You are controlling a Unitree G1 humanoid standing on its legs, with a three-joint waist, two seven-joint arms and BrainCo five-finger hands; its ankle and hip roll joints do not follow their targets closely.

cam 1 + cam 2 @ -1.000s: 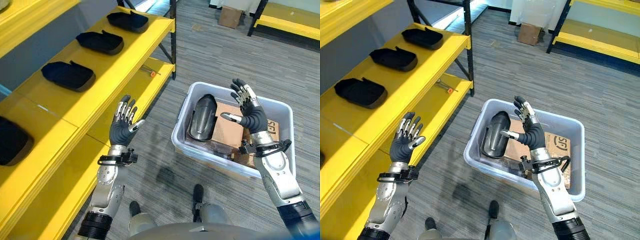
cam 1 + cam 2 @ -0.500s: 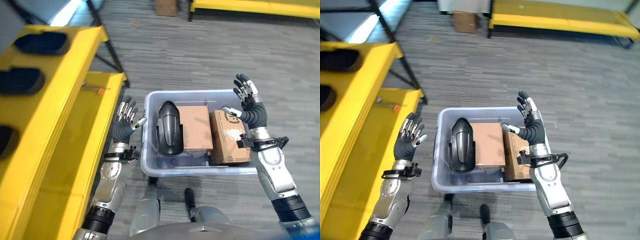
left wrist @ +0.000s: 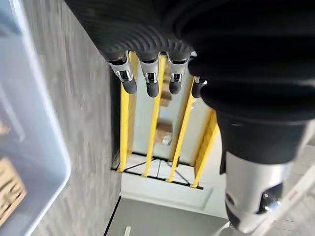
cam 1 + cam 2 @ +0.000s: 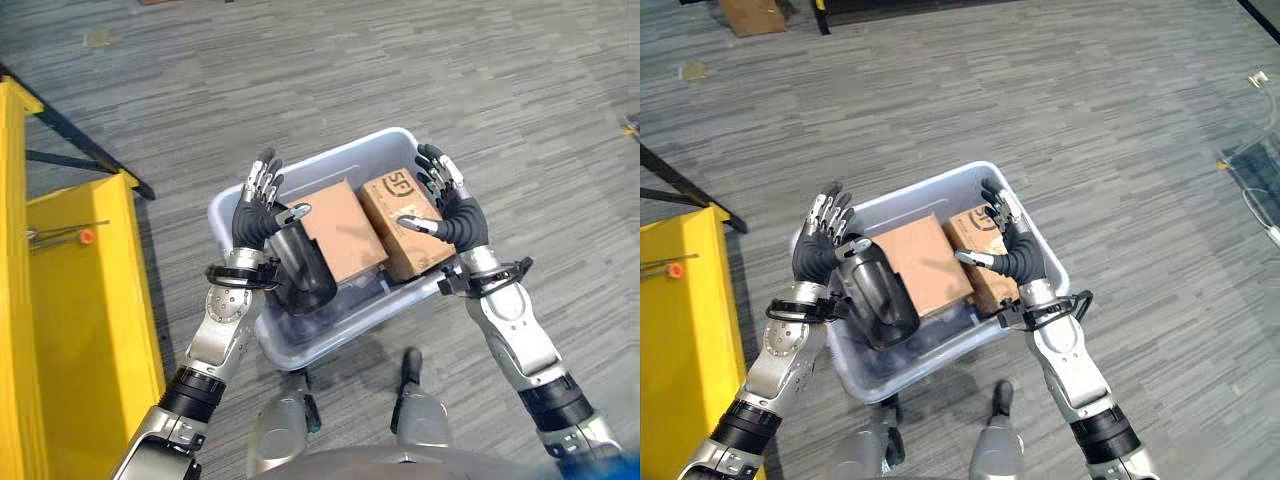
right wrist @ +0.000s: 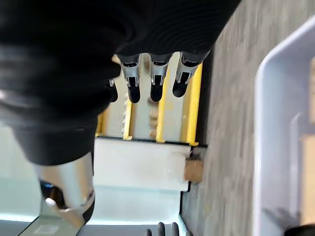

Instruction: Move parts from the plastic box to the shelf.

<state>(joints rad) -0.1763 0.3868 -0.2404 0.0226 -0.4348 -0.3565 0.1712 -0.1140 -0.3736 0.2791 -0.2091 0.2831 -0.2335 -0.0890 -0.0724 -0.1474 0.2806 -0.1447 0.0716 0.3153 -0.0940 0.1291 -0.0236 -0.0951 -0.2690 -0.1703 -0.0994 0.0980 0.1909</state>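
Your left hand (image 4: pixel 256 215) is up at the left rim of the plastic box (image 4: pixel 330 165), fingers straight and spread, holding nothing. Your right hand (image 4: pixel 452 212) is the same at the right rim, thumb out over a cardboard box (image 4: pixel 405 222). The black part (image 4: pixel 303 262) is in the box's left end, beside a second cardboard box (image 4: pixel 340 230). The yellow shelf (image 4: pixel 75 300) is off to your left.

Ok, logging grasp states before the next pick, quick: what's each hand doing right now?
Left hand: open, fingers straight, holding nothing, over the plastic box's left edge.
Right hand: open, empty, over its right edge.
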